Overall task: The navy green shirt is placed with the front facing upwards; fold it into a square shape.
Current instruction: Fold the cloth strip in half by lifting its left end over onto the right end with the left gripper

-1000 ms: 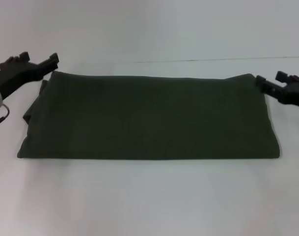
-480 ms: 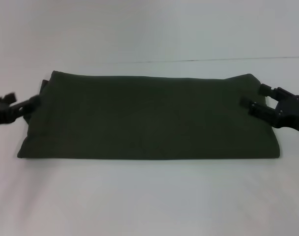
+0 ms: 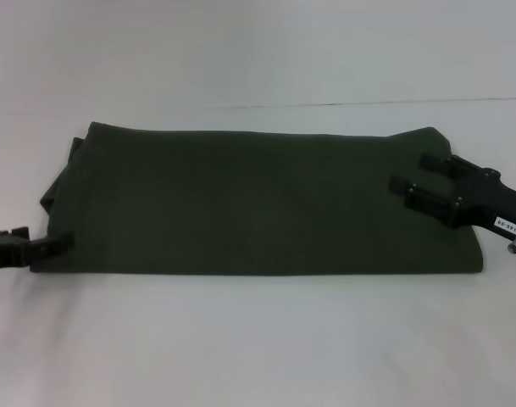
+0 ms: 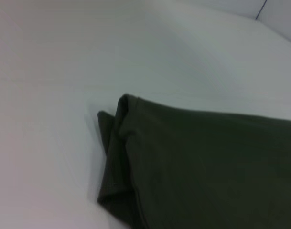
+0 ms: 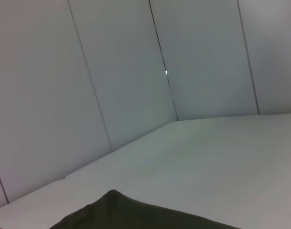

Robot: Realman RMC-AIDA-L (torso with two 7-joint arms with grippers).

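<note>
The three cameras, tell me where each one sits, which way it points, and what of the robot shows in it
Head view: on the robot's head, looking forward and down at the navy green shirt folded into a long band on the white table; the left pincer is at its near left corner, the open right pincer over its right end.
Left wrist view: on the left wrist, facing the shirt's layered left end; no robot parts show.
Right wrist view: on the right wrist, facing table and wall panels; no robot parts show.
Shared: all three show shirt and table.
</note>
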